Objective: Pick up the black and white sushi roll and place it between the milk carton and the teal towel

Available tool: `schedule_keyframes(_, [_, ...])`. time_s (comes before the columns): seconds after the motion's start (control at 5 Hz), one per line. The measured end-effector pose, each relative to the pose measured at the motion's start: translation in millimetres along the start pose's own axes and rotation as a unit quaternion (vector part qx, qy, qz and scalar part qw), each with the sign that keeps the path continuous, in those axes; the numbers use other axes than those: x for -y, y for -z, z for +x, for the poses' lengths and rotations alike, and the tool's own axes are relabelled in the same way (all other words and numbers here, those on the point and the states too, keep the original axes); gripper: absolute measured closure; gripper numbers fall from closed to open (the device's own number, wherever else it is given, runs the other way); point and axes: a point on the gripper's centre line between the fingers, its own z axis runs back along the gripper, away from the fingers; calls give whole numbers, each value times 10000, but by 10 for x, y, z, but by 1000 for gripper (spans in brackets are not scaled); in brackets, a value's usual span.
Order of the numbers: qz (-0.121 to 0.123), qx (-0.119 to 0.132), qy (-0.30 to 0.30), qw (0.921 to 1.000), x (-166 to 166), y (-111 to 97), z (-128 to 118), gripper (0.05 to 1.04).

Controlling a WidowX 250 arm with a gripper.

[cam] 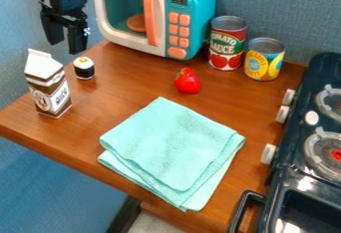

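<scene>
I have the gripper [67,48] at the upper left of my view, pointing down, beside the microwave [126,42]. It is released, its two fingers spread apart with nothing between them. The nearest thing in my view is the sushi [85,71] — a small black-and-white toy piece with a yellow top — standing upright on the table [133,85], just below the fingertips as I see them and not touched by them. I cannot tell how high above the table the fingertips hang.

Just left of the sushi, apart from it and closer to me, the brown-and-white carton [50,90] stands upright near the table's left edge. The teal-and-white microwave is at the back, with an orange handle [150,20] and orange buttons, and a round brownish thing [136,23] shows inside it.

To the right of the microwave stand two cans, both upright: the red can [227,45], and just beside it the shorter yellow can [263,60]. A red strawberry [188,81] lies in front of them, well apart from the sushi.

Nearer to me, the folded mint-green cloth [170,145] lies flat on the table. The black stove [299,165] runs along the right side — its pale knobs face the cloth.
</scene>
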Motion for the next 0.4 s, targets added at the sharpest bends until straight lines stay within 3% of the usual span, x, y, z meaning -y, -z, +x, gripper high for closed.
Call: schedule_keyframes(0.4, [-106,-151,195,9996,-61,161,114,84])
